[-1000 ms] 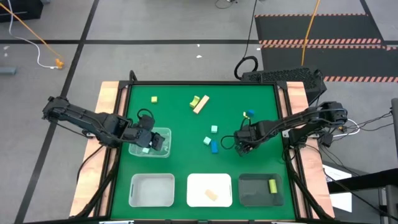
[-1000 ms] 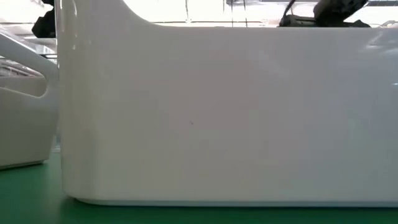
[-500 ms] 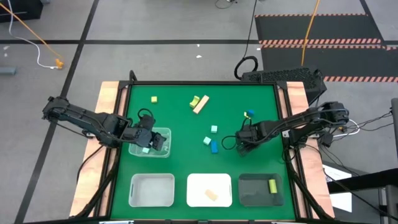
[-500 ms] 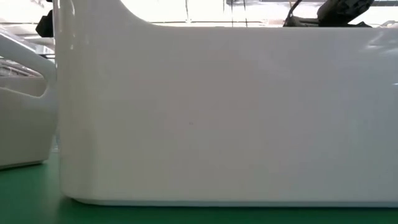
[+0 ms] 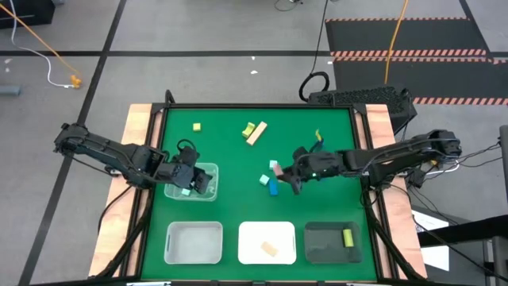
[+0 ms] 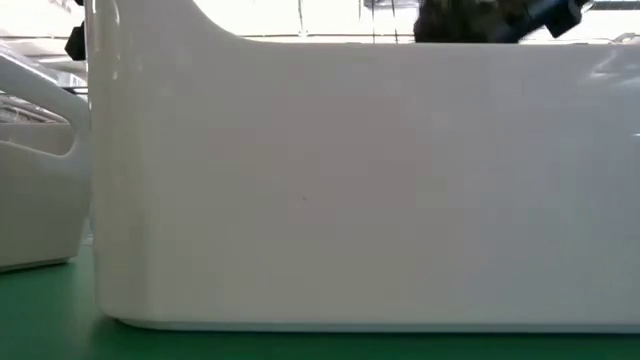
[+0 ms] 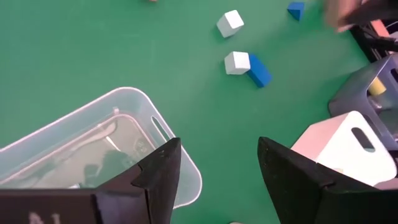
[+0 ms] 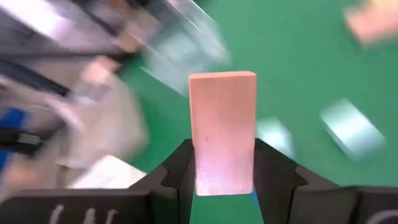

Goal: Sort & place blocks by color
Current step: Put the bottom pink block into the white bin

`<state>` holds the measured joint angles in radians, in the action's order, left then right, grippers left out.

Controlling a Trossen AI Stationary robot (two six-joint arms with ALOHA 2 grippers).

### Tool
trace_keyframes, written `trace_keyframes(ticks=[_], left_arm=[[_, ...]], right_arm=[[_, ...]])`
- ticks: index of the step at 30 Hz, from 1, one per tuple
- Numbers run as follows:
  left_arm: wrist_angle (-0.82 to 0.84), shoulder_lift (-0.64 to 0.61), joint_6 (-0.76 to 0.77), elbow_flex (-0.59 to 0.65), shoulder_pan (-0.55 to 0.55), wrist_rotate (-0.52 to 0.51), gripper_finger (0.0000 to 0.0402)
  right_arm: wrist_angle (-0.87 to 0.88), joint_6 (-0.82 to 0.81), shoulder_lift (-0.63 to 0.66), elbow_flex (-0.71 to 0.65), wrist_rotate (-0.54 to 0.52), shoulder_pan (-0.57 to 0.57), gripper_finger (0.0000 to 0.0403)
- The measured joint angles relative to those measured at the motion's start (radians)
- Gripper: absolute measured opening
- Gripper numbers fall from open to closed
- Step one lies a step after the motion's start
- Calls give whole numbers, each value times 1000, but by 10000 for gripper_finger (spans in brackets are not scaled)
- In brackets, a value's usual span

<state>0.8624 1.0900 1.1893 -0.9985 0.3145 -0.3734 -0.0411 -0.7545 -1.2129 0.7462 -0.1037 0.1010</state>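
Observation:
My right gripper [image 5: 286, 173] is at mid-table, shut on a tan wood bar [image 8: 222, 124]. Just near of it lie a mint cube [image 5: 264, 180] and a blue bar [image 5: 274, 188]. A yellow-green cube [image 5: 196, 125] and a yellow-green block beside a tan bar [image 5: 255, 133] lie toward the far edge. My left gripper [image 7: 214, 162] is open over the clear tray [image 5: 208, 171], which holds a mint block [image 5: 186, 191]. The left wrist view shows two mint cubes [image 7: 237, 62] and the blue bar [image 7: 259, 70]. My right gripper pinches the tan bar between its two fingers [image 8: 177, 171], on the bar's two long sides at the end nearer the wrist [image 8: 222, 177]. The fingers reach in from the table's right and lie along the bar. The rest of the bar sticks out past the fingertips, clear of the table.
Three trays line the near edge: a grey one [image 5: 194, 242], a white one [image 5: 252, 238] holding a tan block [image 5: 271, 249], and a dark one [image 5: 321, 242] holding a yellow-green block [image 5: 347, 237]. The white tray's wall [image 6: 350, 180] fills the low view.
My right gripper has moved fast toward the table's left, from right of the blue bar to just beside the mint cubes, with the arm stretching out. The tan bar now shows at its tip. My left arm has kept still.

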Motion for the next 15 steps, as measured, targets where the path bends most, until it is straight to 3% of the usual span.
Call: trace_keyframes(ticks=[9,15], left_arm=[[-2,0,-62,0,0,-47,214],[-2,0,-94,0,0,-47,214]], right_arm=[[-410,292,-16,1,-1,107,110],[-559,278,-76,1,-9,208,110]])
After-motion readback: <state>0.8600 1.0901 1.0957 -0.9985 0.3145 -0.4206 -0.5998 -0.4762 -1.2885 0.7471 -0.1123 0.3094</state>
